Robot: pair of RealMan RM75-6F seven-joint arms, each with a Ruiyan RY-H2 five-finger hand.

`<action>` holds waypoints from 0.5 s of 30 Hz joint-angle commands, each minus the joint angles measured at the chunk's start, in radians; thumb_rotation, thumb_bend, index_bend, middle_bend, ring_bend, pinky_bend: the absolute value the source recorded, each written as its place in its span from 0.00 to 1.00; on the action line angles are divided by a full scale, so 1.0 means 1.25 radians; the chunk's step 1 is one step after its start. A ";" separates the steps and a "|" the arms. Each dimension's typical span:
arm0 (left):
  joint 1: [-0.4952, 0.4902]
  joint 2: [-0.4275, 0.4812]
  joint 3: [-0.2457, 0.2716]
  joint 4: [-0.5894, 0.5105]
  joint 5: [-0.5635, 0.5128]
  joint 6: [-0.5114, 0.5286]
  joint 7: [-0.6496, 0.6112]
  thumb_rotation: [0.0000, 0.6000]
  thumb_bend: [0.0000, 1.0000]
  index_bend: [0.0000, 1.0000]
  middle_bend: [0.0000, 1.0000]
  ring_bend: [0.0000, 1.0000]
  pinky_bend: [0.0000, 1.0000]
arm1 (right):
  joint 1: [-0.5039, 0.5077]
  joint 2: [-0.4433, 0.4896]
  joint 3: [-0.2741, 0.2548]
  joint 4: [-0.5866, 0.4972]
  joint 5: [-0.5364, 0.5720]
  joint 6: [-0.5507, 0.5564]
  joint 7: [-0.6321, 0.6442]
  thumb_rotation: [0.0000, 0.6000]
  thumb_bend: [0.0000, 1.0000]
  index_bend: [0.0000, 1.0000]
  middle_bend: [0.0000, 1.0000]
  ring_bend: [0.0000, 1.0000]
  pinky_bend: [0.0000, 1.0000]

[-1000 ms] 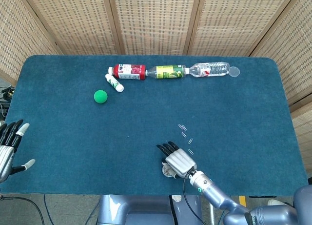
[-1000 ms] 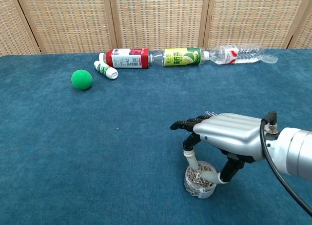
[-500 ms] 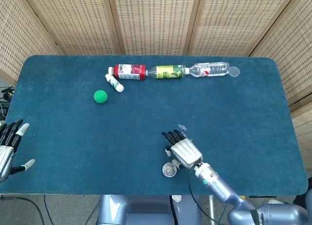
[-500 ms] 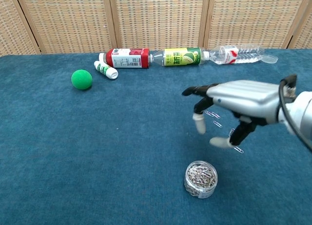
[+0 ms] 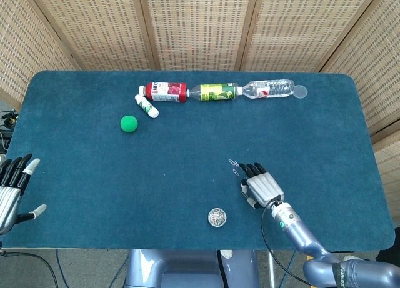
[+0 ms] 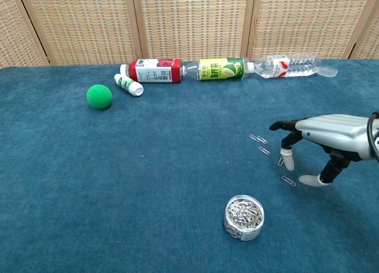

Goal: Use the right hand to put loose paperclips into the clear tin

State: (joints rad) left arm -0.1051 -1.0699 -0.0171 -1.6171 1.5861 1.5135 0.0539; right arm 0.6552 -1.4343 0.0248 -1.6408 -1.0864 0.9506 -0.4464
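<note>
Right hand (image 6: pixel 323 144): palm down above the table (image 6: pixel 148 190), fingers apart and hanging, nothing in them; it sits over the loose clips, right of the tin.
Left hand (image 5: pixel 12 191): at the near left table edge, fingers spread, holding nothing.
Tin (image 6: pixel 244 217): upright on the near part of the cloth, full of clips, apart from the right hand.
Clips (image 6: pixel 259 140): a few loose ones lie on the cloth just beside the right fingertips (image 6: pixel 288 162), beyond the tin.
Bottles (image 6: pixel 213 68): three lying end to end along the far edge.
Small bottle (image 6: pixel 128 84): lying beside the red one.
Ball (image 6: pixel 99 96): green, near the small bottle.
</note>
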 commanded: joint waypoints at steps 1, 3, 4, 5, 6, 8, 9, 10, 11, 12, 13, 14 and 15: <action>0.000 0.000 -0.001 0.000 -0.001 -0.001 0.001 1.00 0.00 0.00 0.00 0.00 0.00 | 0.000 -0.004 -0.005 0.010 -0.018 -0.016 0.022 1.00 0.31 0.48 0.00 0.00 0.00; -0.001 -0.001 -0.001 0.001 -0.003 -0.002 0.001 1.00 0.00 0.00 0.00 0.00 0.00 | 0.001 -0.008 -0.011 0.016 -0.040 -0.024 0.033 1.00 0.31 0.48 0.00 0.00 0.00; -0.001 -0.001 -0.002 0.002 -0.005 -0.003 0.001 1.00 0.00 0.00 0.00 0.00 0.00 | 0.001 -0.012 -0.015 0.022 -0.056 -0.025 0.040 1.00 0.32 0.48 0.00 0.00 0.00; -0.001 -0.001 -0.002 0.002 -0.005 -0.003 0.000 1.00 0.00 0.00 0.00 0.00 0.00 | 0.000 -0.014 -0.017 0.027 -0.066 -0.026 0.044 1.00 0.32 0.48 0.00 0.00 0.00; -0.002 -0.001 -0.002 0.002 -0.006 -0.004 0.000 1.00 0.00 0.00 0.00 0.00 0.00 | 0.000 -0.017 -0.020 0.032 -0.073 -0.027 0.046 1.00 0.32 0.48 0.00 0.00 0.00; -0.002 -0.001 -0.002 0.003 -0.006 -0.004 0.000 1.00 0.00 0.00 0.00 0.00 0.00 | 0.001 -0.024 -0.024 0.045 -0.083 -0.032 0.044 1.00 0.32 0.48 0.00 0.00 0.00; -0.002 -0.001 -0.002 0.003 -0.006 -0.004 0.000 1.00 0.00 0.00 0.00 0.00 0.00 | 0.002 -0.027 -0.025 0.052 -0.085 -0.033 0.041 1.00 0.32 0.48 0.00 0.00 0.00; -0.002 -0.001 -0.002 0.003 -0.006 -0.004 0.000 1.00 0.00 0.00 0.00 0.00 0.00 | 0.001 -0.032 -0.026 0.059 -0.084 -0.034 0.038 1.00 0.32 0.48 0.00 0.00 0.00; -0.001 -0.002 -0.002 0.004 -0.006 -0.003 -0.001 1.00 0.00 0.00 0.00 0.00 0.00 | 0.001 -0.035 -0.027 0.064 -0.082 -0.035 0.036 1.00 0.32 0.48 0.00 0.00 0.00; -0.002 -0.001 -0.003 0.004 -0.007 -0.003 -0.001 1.00 0.00 0.00 0.00 0.00 0.00 | 0.001 -0.037 -0.027 0.067 -0.080 -0.037 0.034 1.00 0.32 0.48 0.00 0.00 0.00; -0.002 -0.001 -0.003 0.004 -0.007 -0.004 -0.001 1.00 0.00 0.00 0.00 0.00 0.00 | 0.000 -0.039 -0.028 0.071 -0.078 -0.039 0.032 1.00 0.32 0.48 0.00 0.00 0.00; -0.002 -0.001 -0.003 0.004 -0.008 -0.004 -0.001 1.00 0.00 0.00 0.00 0.00 0.00 | 0.000 -0.040 -0.029 0.074 -0.076 -0.041 0.029 1.00 0.32 0.48 0.00 0.00 0.00; -0.002 -0.002 -0.003 0.004 -0.008 -0.004 -0.001 1.00 0.00 0.00 0.00 0.00 0.00 | -0.001 -0.041 -0.030 0.075 -0.076 -0.041 0.027 1.00 0.32 0.48 0.00 0.00 0.00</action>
State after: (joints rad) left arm -0.1074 -1.0719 -0.0206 -1.6122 1.5764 1.5079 0.0529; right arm 0.6551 -1.4839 -0.0114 -1.5489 -1.1826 0.9006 -0.4111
